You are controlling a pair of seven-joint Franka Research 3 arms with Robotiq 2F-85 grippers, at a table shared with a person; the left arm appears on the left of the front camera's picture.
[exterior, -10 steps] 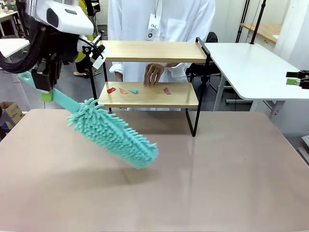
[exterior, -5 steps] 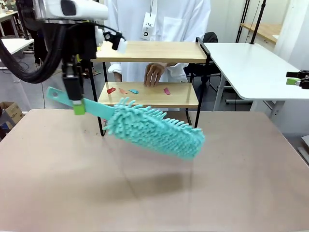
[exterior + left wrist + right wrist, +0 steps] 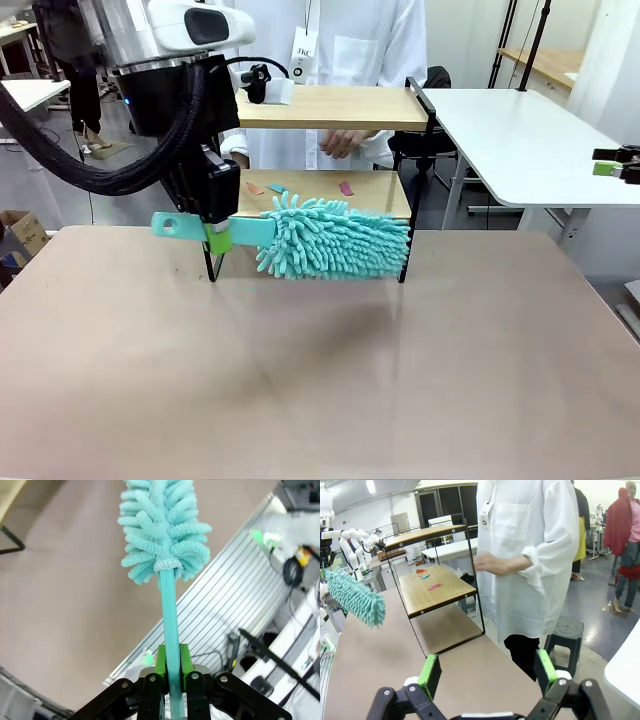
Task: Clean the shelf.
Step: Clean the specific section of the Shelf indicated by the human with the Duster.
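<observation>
The near table (image 3: 320, 380) has a matt beige-pink top that runs to the bottom edge of the front view. Beyond its far right corner stands a white table (image 3: 520, 140) with a rounded corner, and behind that a wooden-topped bench (image 3: 548, 62). A cardboard box (image 3: 20, 232) sits off the left edge. The right wrist view shows a glossy grey floor (image 3: 610, 630) with a black stool (image 3: 568, 630) on it, and farther off, dark glass panels (image 3: 445, 502) under a strip light (image 3: 371, 486).

Bright, even indoor light; wrist views distorted.
</observation>
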